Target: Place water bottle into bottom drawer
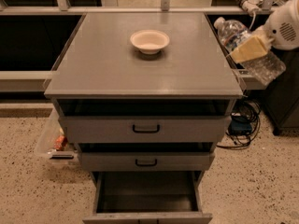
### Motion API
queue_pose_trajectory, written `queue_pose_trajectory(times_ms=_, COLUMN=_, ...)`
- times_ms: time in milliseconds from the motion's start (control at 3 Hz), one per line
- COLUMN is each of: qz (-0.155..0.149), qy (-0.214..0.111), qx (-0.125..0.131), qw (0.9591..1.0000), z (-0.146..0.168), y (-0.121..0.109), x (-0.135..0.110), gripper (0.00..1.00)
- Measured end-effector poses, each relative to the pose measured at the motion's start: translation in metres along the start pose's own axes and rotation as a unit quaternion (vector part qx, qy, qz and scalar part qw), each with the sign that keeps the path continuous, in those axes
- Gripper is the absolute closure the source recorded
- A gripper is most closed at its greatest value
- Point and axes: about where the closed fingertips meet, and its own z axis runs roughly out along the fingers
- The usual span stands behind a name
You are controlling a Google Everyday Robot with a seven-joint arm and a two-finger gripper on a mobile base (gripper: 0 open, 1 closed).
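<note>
Aloft beside the cabinet's [140, 73] right edge, the tool [250, 48] clasps the water bottle [265, 66].

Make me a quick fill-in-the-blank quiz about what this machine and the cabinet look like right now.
1. The gripper holds the water bottle in the air past the ____ edge of the cabinet top.
2. The bottom drawer stands ____.
3. The handles on the two upper drawers are ____.
Missing words: right; open; black.
</note>
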Motion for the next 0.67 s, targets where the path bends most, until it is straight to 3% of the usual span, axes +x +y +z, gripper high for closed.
queue_pose_trajectory(times_ms=333, qz=0.065, qy=0.050, qx=-0.038, qw=0.9959, z=0.0193, y=0.0350, x=0.0547, gripper=1.00)
queue_pose_trajectory(times_ms=667, qz=0.068, qy=0.057, qx=-0.044, qw=0.9951, z=0.0247, y=0.0397, x=0.0609, gripper=1.00)
